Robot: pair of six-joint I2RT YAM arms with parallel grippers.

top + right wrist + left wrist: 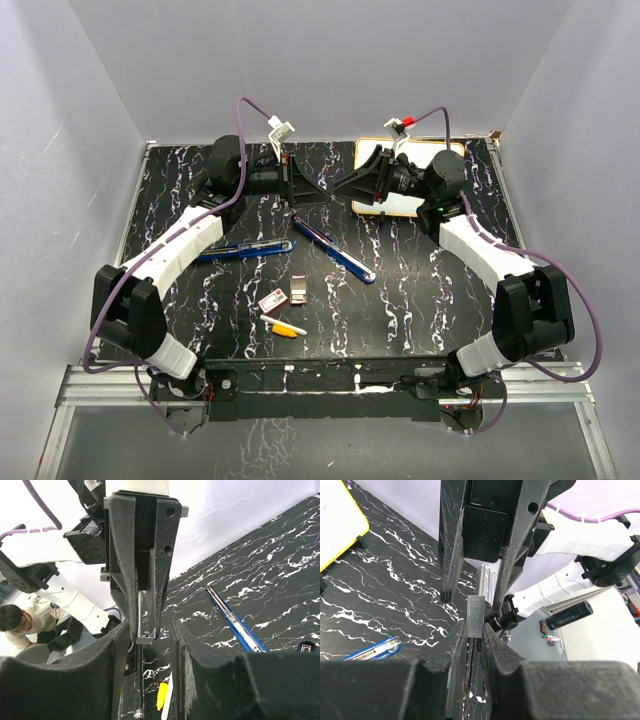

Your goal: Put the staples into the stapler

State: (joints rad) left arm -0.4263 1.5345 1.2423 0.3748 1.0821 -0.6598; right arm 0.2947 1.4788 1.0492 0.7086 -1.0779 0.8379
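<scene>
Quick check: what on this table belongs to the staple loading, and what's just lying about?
For the job:
blue stapler, opened out
staple strip, held in the left gripper
loose strip
staple box

Lying about:
yellow-and-white marker
yellow-framed board

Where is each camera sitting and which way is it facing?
Top external: above and behind, looking down at the table; left arm, right arm show.
Left wrist: faces the right gripper; own fingers pinch the staple strip.
Right wrist: faces the left gripper; own fingers at bottom.
Shared: both wrists see the staple strip.
</scene>
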